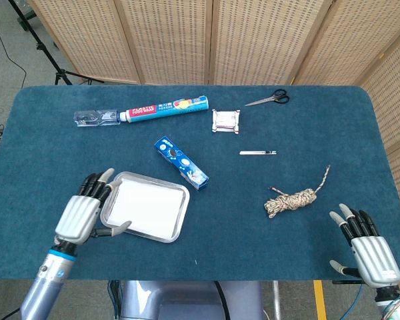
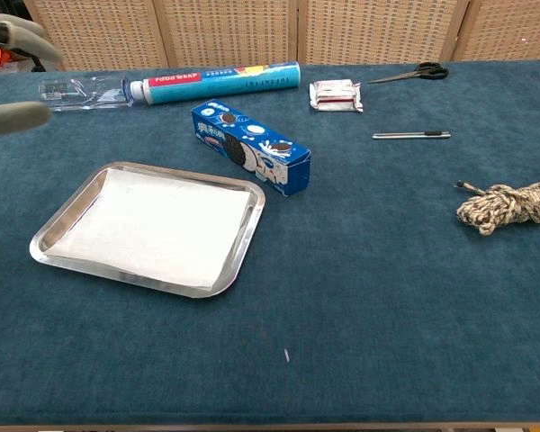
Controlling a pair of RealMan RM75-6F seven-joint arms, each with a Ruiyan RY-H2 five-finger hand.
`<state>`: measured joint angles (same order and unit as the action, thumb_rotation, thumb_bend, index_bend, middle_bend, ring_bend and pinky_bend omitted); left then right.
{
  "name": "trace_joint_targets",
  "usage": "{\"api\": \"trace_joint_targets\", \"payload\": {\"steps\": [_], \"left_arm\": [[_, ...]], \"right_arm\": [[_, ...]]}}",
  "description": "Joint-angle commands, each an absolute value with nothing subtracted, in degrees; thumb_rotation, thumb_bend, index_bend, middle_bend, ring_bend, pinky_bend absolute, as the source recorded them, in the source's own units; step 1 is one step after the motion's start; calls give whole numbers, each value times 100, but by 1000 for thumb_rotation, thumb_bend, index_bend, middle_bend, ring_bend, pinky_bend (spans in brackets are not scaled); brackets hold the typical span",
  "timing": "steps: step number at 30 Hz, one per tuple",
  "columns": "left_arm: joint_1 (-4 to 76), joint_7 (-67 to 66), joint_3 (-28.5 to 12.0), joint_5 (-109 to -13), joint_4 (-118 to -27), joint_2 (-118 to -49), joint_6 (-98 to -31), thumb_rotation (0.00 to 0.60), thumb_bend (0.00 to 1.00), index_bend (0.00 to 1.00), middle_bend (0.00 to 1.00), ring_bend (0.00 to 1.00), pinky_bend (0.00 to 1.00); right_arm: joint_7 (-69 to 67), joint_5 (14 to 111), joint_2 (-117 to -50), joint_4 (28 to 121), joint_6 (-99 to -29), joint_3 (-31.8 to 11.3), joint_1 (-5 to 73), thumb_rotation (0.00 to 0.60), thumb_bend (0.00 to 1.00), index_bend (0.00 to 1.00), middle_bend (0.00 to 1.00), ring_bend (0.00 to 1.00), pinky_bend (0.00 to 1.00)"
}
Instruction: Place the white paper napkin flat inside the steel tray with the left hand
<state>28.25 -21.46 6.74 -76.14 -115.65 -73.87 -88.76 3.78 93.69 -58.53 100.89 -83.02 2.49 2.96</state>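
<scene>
Napkin flat in tray | thin, limp, easily creased; best lifted by an edge | left hand empty, fingers apart | right hand fingers spread

This looks like a robot test room. A surface with blue cloth stands in front of woven folding screens, and a black stand with cables is far left.
</scene>
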Motion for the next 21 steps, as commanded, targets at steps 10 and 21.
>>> {"api": "trace_joint_targets", "payload": {"steps": [10,21], "left_arm": [[1320,-2105,1119,-8754,-9394,-7808,-9988,333,143,167,0,0,0],[1073,-1985,891,-9009,-9162,-7771,-9870,354,143,167,0,0,0]], "right_arm": [[522,9281,-5975,10036,-8236,217,314,600,0,102,0,0,0],[614,9280,-6021,10035,-8106,260,358,600,0,102,0,0,0]]}}
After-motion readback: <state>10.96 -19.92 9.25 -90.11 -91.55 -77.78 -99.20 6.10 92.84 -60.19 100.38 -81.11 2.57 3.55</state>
